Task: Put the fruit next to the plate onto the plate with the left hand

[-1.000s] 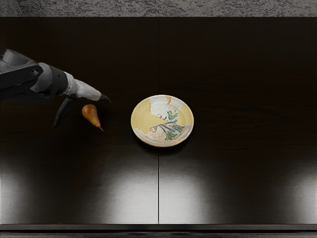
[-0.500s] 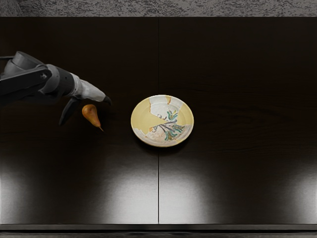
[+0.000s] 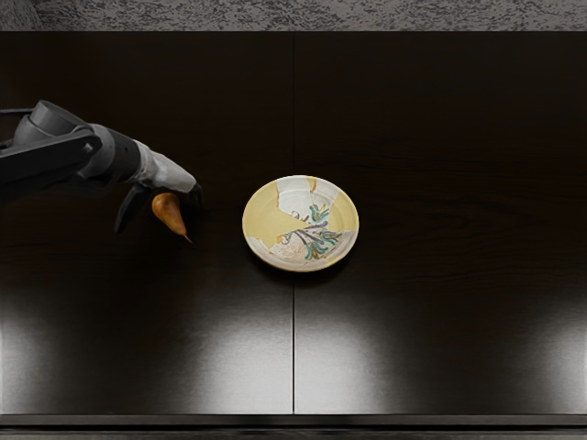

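A small brown pear (image 3: 169, 214) lies on a dark table (image 3: 431, 321), just to the left of a yellow plate (image 3: 260, 218) and apart from it, with its thin stem end pointing down and to the right. The plate, painted with white patches and a sprig of blue and green leaves, sits near the middle of the table and holds nothing.

The robot's left hand (image 3: 163, 178) hangs over the pear's broad upper end, its arm reaching in from the left edge. The hand is spread, not clenched: a dark thumb (image 3: 128, 209) points down on the pear's left side, while the dark fingertips (image 3: 195, 191) sit just above and to the right of it. Whether any finger touches the fruit cannot be told from this angle.

A thin seam (image 3: 293, 348) runs straight down the tabletop, passing under the plate. A strip of grey speckled wall (image 3: 275, 14) shows along the top.
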You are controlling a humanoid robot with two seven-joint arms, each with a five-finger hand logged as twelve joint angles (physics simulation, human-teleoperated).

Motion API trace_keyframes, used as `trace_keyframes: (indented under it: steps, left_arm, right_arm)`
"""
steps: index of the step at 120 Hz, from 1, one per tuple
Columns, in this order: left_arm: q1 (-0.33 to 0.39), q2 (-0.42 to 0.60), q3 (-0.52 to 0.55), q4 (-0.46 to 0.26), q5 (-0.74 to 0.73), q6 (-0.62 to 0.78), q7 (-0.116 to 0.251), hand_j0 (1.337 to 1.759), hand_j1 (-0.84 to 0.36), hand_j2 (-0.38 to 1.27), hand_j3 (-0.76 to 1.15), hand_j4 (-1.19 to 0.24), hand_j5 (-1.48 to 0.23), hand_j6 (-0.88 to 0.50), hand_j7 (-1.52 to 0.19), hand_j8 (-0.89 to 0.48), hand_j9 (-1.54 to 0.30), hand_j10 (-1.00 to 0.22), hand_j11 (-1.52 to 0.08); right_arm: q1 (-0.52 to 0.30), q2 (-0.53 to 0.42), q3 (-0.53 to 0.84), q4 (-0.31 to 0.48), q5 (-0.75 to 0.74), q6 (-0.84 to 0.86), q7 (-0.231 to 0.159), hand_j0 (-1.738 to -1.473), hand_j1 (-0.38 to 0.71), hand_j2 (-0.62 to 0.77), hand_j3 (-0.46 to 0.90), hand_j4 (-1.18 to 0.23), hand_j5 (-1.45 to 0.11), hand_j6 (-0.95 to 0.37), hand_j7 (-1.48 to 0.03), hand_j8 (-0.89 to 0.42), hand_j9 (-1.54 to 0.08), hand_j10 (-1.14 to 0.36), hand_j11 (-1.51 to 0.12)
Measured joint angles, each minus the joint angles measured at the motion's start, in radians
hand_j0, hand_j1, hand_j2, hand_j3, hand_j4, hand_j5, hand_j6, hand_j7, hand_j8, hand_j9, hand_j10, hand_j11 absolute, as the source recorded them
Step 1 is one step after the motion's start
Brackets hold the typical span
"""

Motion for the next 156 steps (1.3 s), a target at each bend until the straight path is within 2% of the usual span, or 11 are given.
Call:
trace_keyframes:
  steps: [76,115,156]
  left_arm:
    - [-0.007,-0.003,0.001,-0.002,-0.008,0.000,0.000,1.658,0.02,0.06,0.00,-0.27,-0.35,-0.28,-0.35,-0.28,-0.35,-0.27,-0.35]
    - [-0.038,-0.034,0.050,0.008,-0.009,0.000,0.006,1.658,0.01,0.06,0.00,-0.29,-0.37,-0.29,-0.37,-0.29,-0.37,-0.29,-0.37]
    - [-0.043,-0.031,0.058,0.009,-0.030,0.000,0.008,1.658,-0.07,0.07,0.00,-0.35,-0.46,-0.35,-0.46,-0.35,-0.46,-0.35,-0.46]
  right_arm:
    - [0.000,0.000,0.000,0.000,0.000,0.000,0.000,-1.658,-0.32,0.00,0.00,-0.02,-0.03,-0.02,-0.03,-0.02,-0.03,-0.02,-0.03]
    - [0.000,0.000,0.000,0.000,0.000,0.000,0.000,-1.658,-0.32,0.00,0.00,-0.02,-0.03,-0.02,-0.03,-0.02,-0.03,-0.02,-0.03]
    - [0.000,0.000,0.000,0.000,0.000,0.000,0.000,-1.658,-0.32,0.00,0.00,-0.02,-0.03,-0.02,-0.03,-0.02,-0.03,-0.02,-0.03]
